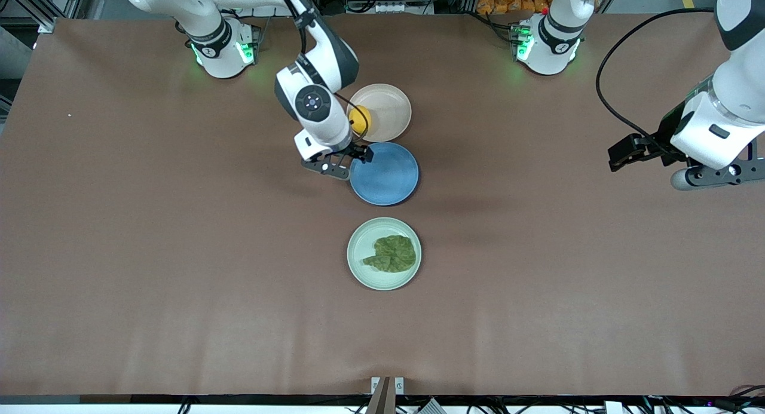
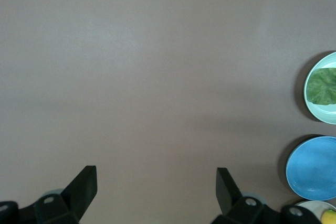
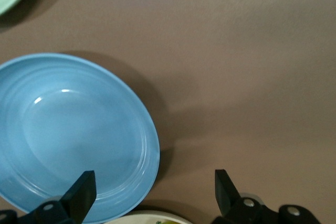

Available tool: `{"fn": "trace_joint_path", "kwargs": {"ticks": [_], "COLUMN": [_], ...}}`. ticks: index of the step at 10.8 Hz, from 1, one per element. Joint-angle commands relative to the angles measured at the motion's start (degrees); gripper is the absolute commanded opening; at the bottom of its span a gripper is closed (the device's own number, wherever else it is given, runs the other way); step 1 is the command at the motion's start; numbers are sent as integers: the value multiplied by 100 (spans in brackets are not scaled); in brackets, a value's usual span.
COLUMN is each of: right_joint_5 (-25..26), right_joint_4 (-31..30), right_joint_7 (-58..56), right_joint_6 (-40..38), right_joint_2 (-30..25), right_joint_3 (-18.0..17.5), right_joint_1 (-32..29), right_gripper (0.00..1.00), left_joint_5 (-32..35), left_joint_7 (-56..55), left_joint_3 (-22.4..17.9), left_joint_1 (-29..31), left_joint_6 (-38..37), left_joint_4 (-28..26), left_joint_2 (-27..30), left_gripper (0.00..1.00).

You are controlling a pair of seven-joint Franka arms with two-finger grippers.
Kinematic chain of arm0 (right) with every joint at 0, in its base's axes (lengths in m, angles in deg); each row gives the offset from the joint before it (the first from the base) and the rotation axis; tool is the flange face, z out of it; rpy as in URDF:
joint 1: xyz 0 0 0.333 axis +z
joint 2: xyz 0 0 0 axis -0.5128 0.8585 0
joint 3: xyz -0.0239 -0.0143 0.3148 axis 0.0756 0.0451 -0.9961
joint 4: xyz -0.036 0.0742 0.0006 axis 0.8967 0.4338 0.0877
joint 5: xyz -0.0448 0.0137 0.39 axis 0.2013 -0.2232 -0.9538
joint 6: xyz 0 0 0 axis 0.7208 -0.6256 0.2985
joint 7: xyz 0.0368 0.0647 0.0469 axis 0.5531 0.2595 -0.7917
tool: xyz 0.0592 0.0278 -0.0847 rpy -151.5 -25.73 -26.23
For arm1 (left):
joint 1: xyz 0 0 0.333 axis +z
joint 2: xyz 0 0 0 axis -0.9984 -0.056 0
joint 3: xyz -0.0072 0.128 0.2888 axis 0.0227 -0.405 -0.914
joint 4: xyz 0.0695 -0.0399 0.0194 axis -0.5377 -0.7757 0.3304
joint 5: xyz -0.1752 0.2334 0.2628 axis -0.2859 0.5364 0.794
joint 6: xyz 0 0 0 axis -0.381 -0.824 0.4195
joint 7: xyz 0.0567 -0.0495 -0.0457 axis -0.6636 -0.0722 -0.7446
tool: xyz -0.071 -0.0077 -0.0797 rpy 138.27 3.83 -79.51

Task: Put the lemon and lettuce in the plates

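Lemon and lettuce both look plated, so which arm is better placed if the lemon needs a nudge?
Right. The right gripper, open, hangs over the blue plate's edge beside the beige plate holding the lemon. The left gripper waits, open, over bare table.

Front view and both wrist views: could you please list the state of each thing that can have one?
Small oval yellow lemon: resting in the beige-pink round plate.
Crinkled dark green lettuce leaf: lying flat in the mint green round plate.
Blue round plate: empty.
Right claw: open, over the blue plate's edge.
Left claw: open, waiting over bare table.
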Motion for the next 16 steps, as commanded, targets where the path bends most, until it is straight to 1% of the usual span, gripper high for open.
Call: {"fn": "trace_joint_path", "kwargs": {"ticks": [1,2,3,4,5,6,7,9,11,12,13,14,15,16], "right_joint_5": [-8,-8,-8,1,27,201,385,493,519,545,798,1218,1353,1363], "right_joint_4": [110,128,146,146,154,181,198,207,199,190,207,199,181,172], "right_joint_7": [-188,-328,-486,-522,-531,-575,-784,-1302,-2100,-2322,-2402,-2473,-2578,-2831], "right_joint_6": [-241,-338,-400,-409,-409,-409,-418,-444,-453,-514,-689,-734,-769,-883], "right_joint_2": [-146,-155,-164,-172,-190,-216,-216,-208,-199,-216,-234,-251,-330,-400], "right_joint_3": [95,192,314,368,368,325,211,18,-639,-686,-704,-948,-1220,-1292], "right_joint_1": [-57,-91,-135,-223,-424,-748,-1055,-1740,-2898,-3104,-3315,-3683,-4078,-4265], "right_gripper": [100,100,100,100,100,100,100,100,100,100,100,100,100,100], "left_joint_5": [87,87,87,61,78,78,78,87,87,96,104,113,105,105], "left_joint_7": [102,23,22,31,40,49,92,250,295,330,330,391,540,619], "left_joint_3": [39,57,118,493,731,751,751,777,769,760,760,760,760,760], "left_joint_1": [33,33,181,609,848,859,877,1017,1026,1018,1017,1009,1009,1009], "left_joint_6": [30,48,74,92,84,66,49,31,31,22,22,22,31,22], "left_joint_4": [-211,-202,-185,-167,-167,-167,-158,-158,-158,-123,-62,-53,-53,-53], "left_joint_2": [152,152,143,152,187,248,275,328,354,345,337,328,319,328], "left_gripper": [100,100,100,100,100,100,100,100,100,100,100,100,100,100]}}
